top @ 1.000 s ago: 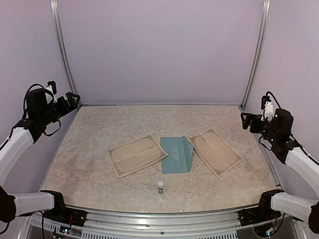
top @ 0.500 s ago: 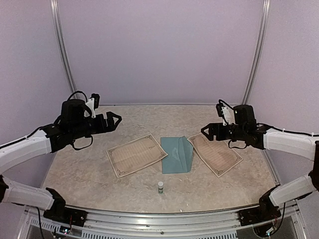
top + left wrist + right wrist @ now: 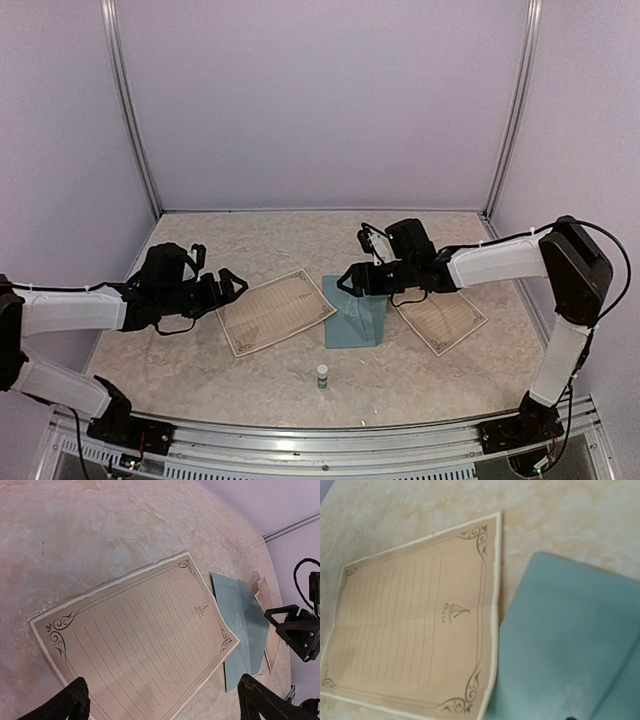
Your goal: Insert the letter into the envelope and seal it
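A teal-blue envelope [image 3: 357, 318] lies at mid-table with its flap raised. One tan lined letter sheet [image 3: 274, 311] lies to its left, a second sheet [image 3: 441, 306] to its right. My left gripper [image 3: 228, 288] hovers open at the left sheet's left edge; in the left wrist view its fingertips [image 3: 76, 700] straddle that sheet [image 3: 135, 645], with the envelope [image 3: 241, 630] beyond. My right gripper [image 3: 348, 280] hangs open, holding nothing, over the envelope's far left corner. The right wrist view shows the left sheet [image 3: 420, 625] and the envelope [image 3: 570, 645]; its own fingers are nearly out of frame.
A small white glue stick [image 3: 322, 376] stands upright near the front edge, in front of the envelope. Purple walls and metal posts [image 3: 132, 110] enclose the marbled table [image 3: 180, 350]. The right gripper [image 3: 294, 630] shows at the right edge of the left wrist view.
Both arms have swung in from the side walls and come down low over the table, the left to the left sheet, the right to the envelope.
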Robot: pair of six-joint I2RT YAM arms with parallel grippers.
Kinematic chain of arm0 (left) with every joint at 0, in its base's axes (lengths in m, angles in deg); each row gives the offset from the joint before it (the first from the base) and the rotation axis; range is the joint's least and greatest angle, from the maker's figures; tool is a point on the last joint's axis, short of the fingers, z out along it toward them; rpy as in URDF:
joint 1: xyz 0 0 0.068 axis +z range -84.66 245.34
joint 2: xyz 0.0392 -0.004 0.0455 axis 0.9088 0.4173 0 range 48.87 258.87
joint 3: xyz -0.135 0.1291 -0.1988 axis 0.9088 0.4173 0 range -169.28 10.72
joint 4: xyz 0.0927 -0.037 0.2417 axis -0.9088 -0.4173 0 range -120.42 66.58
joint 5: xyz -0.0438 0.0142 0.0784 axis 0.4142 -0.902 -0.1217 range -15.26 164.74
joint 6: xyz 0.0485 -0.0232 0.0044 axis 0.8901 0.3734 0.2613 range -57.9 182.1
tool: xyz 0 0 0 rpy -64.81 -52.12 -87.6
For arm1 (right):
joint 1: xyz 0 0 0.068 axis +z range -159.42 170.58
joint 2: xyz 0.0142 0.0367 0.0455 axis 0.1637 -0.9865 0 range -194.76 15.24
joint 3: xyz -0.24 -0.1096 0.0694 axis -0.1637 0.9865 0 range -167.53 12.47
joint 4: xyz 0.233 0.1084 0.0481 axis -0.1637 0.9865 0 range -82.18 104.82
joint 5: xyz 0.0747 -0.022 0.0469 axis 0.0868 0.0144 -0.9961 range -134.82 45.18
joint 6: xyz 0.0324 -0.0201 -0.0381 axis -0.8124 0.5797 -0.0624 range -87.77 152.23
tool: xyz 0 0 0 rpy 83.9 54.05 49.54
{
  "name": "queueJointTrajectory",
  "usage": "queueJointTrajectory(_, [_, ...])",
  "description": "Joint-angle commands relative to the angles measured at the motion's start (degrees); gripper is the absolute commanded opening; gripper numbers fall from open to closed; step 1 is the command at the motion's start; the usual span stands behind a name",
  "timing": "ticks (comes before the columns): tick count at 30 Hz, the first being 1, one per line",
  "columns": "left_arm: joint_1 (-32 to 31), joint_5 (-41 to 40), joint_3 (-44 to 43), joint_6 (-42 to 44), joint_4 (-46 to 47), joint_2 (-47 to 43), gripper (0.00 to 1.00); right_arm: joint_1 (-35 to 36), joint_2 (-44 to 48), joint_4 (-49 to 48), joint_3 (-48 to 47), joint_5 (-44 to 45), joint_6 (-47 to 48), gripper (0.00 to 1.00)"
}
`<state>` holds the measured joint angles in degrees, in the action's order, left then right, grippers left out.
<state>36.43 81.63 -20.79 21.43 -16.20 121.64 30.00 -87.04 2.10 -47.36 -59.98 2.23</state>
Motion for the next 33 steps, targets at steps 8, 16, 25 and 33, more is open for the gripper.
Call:
queueJointTrajectory(8, [3.1, 4.3, 4.6, -1.7, 4.4, 1.2, 0.99, 2.8, -10.1, -3.5, -5.0, -4.2, -6.7, 0.62])
queueJointTrajectory(16, [3.0, 5.0, 4.6, -0.7, 5.0, 4.8, 0.99, 3.8, -13.1, -5.2, -5.7, -5.6, -9.5, 0.55])
queueJointTrajectory(25, [2.3, 5.2, 4.6, -1.0, 5.2, 8.0, 0.99, 4.4, -15.0, -6.5, -6.0, -6.8, -12.2, 0.48])
queueJointTrajectory(33, [1.2, 5.0, 4.6, -1.4, 5.8, 10.0, 0.99, 4.5, -15.9, -8.9, -6.2, -8.2, -13.9, 0.39])
